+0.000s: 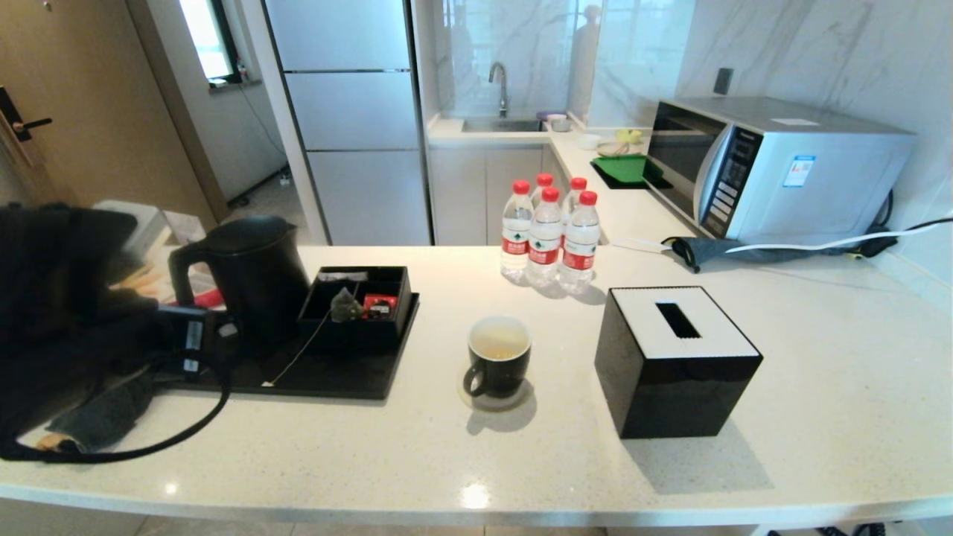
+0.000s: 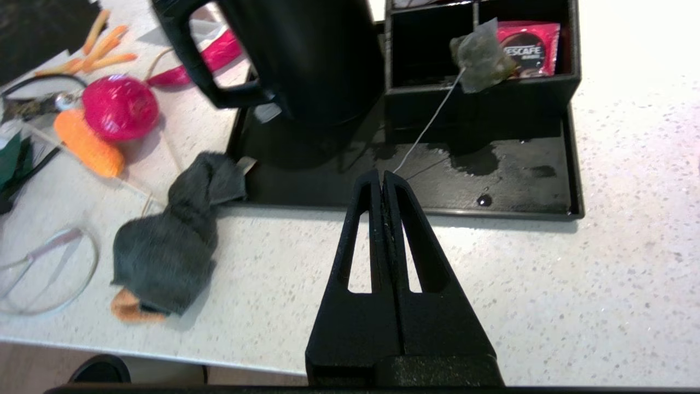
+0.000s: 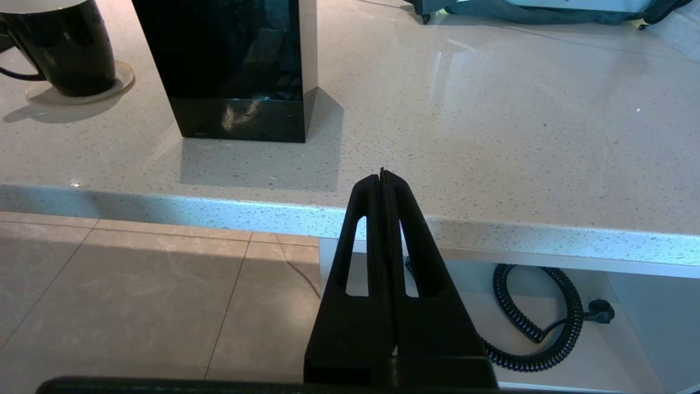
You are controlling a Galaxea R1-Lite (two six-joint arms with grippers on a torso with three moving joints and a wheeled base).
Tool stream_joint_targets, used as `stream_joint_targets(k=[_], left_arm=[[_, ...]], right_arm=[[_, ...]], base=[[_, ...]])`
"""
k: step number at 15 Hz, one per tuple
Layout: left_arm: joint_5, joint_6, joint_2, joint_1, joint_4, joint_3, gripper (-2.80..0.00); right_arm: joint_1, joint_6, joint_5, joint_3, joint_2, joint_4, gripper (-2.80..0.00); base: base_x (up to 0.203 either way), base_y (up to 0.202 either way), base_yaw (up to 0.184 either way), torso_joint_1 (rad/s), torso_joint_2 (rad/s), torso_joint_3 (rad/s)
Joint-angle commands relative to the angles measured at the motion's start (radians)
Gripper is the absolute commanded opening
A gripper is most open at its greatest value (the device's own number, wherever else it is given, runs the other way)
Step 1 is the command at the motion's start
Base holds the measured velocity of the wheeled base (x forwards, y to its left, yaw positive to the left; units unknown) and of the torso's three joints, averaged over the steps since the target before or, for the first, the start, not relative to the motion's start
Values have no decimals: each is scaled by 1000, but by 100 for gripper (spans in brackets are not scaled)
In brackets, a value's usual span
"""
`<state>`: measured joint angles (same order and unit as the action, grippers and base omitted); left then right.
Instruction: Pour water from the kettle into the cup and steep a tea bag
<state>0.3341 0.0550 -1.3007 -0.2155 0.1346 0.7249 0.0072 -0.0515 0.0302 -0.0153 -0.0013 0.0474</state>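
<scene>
tea bag [image 2: 482, 57] leaning on compartment box [image 2: 481, 87] rim, string hanging loose onto tray.
cup [image 1: 498, 357], pale water [image 1: 498, 343] inside, on counter [image 1: 819, 357] between tray [image 2: 519, 186] and tissue box [image 1: 674, 361]. kettle [image 1: 249, 272] upright on tray beside the box. right gripper [image 3: 381, 176] clenched on nothing, just past counter edge.

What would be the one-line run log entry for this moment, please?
left gripper: shut on nothing, above tray | tea bag: on compartment box edge | cup: holds water, no bag | right gripper: shut, parked off counter
</scene>
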Motion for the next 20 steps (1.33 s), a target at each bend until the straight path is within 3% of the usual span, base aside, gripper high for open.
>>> stream_joint_targets(k=[1, 4, 8, 11, 16, 20], left_arm=[[-24, 17, -90, 3, -3, 48, -280], [-89, 78, -191, 21, -3, 118, -280], [-134, 65, -276, 38, 4, 143, -280], [-103, -28, -346, 33, 4, 183, -280], [-70, -238, -433, 8, 2, 250, -280], [27, -406, -543, -17, -1, 350, -280]], right_arm=[[0, -1, 0, 0, 1, 0, -280], [0, -1, 0, 0, 1, 0, -280], [0, -1, 0, 0, 1, 0, -280], [0, -1, 0, 0, 1, 0, -280], [0, -1, 0, 0, 1, 0, -280], [0, -1, 0, 0, 1, 0, -280]], base=[[0, 0, 0, 0, 0, 0], [0, 0, 0, 0, 0, 0], [0, 0, 0, 0, 0, 0], [0, 0, 0, 0, 0, 0], [0, 0, 0, 0, 0, 0], [0, 0, 0, 0, 0, 0]])
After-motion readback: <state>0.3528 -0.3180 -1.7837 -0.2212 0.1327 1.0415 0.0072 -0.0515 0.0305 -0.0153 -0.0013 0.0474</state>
